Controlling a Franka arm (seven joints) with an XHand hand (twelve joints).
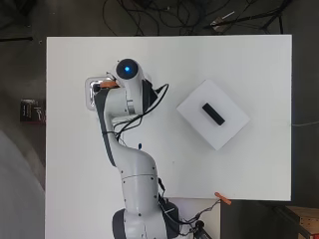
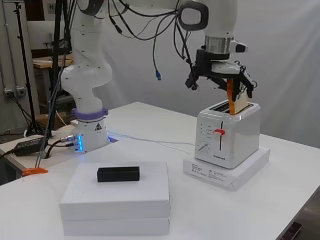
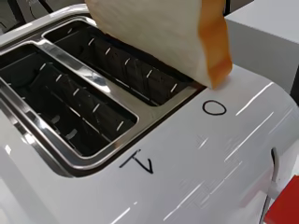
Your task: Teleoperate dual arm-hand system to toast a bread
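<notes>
Bread point(image 3: 161, 35) fills the top of the wrist view, hanging just over one slot of the white toaster point(image 3: 196, 154). Its bottom corner sits at the edge of that slot, not down inside yet. Both slots look dark and have nothing in them. From the side, the hand point(image 2: 220, 75) is right above the toaster, and its fingers point(image 2: 246, 84) are curled down, pinching the top of the slice. The red lever point(image 2: 219, 131) on the front is high up, so I think nobody has pushed it down. The toaster stands on a flat white box point(image 2: 240, 172) on the table point(image 2: 150, 120). So the bread is picked up and brought over. What is left: drop it into the slot, let go, and press the lever.
</notes>
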